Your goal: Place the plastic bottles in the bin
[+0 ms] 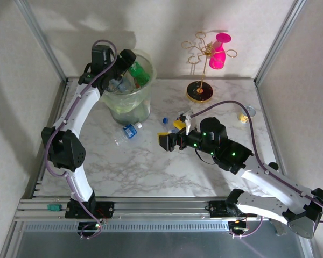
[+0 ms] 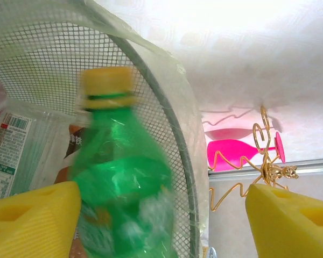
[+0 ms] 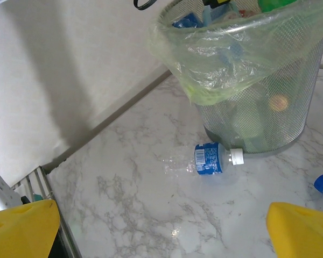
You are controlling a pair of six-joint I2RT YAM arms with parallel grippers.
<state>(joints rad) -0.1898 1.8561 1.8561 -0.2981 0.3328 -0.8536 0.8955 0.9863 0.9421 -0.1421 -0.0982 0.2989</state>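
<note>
left pincer (image 1: 130,61) is released above the bin (image 1: 146,101), a green bottle (image 2: 121,183) between its pads (image 2: 32,215). right pincer (image 3: 162,207), spread and empty, is nearer the clear bottle (image 3: 207,160) lying on the surface (image 3: 124,204) beside the bin (long axis running pad to pad).

The left claw (image 1: 128,60) is held spread wide on a far-extended arm; the right claw (image 1: 170,131) is likewise spread, its arm bent leftward.
</note>
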